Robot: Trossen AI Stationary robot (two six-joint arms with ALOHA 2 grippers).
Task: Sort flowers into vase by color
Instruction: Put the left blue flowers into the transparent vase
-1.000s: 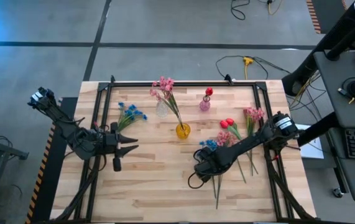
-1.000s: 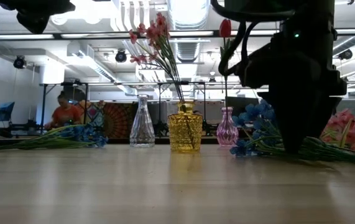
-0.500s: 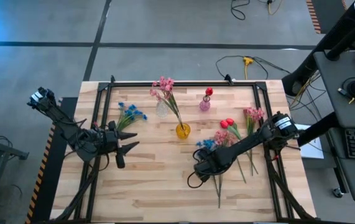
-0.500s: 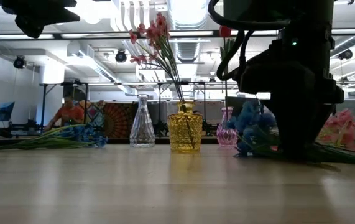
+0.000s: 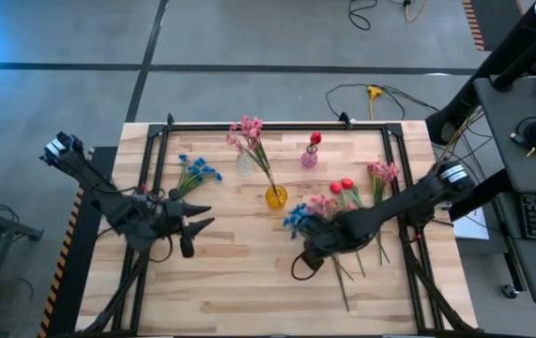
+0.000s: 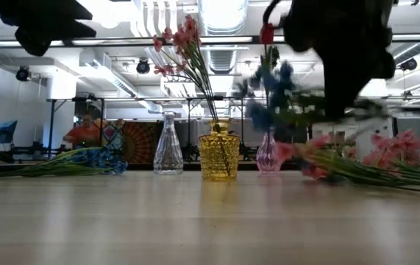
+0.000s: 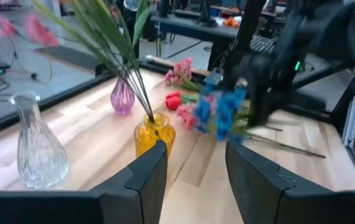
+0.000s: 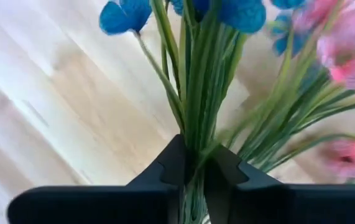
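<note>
The right gripper (image 5: 316,252) sits low over the table (image 5: 230,282), toward its right half, and its fingers (image 8: 171,167) are pinched tight on the green stems of a blue bunch (image 5: 296,218). In the right wrist view the stems rise straight out of the narrow gap between the two fingers, with the blue blossoms (image 8: 236,12) fanned out beyond the tips. In the low view this bunch (image 6: 268,92) hangs clear of the tabletop, above the flowers lying there. From above, its blossoms lie between the gripper and the yellow vase (image 5: 276,197), close to that vase but not touching it.

Pink sprays (image 5: 324,205) and red buds (image 5: 344,186) lie on the table just beside the held bunch, with another pink spray (image 5: 381,173) farther toward the right edge.

The yellow vase holds pink sprays (image 5: 247,130). A pink vase (image 5: 310,157) near the far edge holds a red bud (image 5: 315,138). A clear vase (image 5: 244,166) stands beside the yellow one. A second blue bunch (image 5: 195,172) lies on the table at the left.

The left gripper (image 5: 195,222) hovers over the left side of the table, its fingers (image 7: 143,171) spread apart and gripping nothing; it points toward the yellow vase (image 7: 153,134)
</note>
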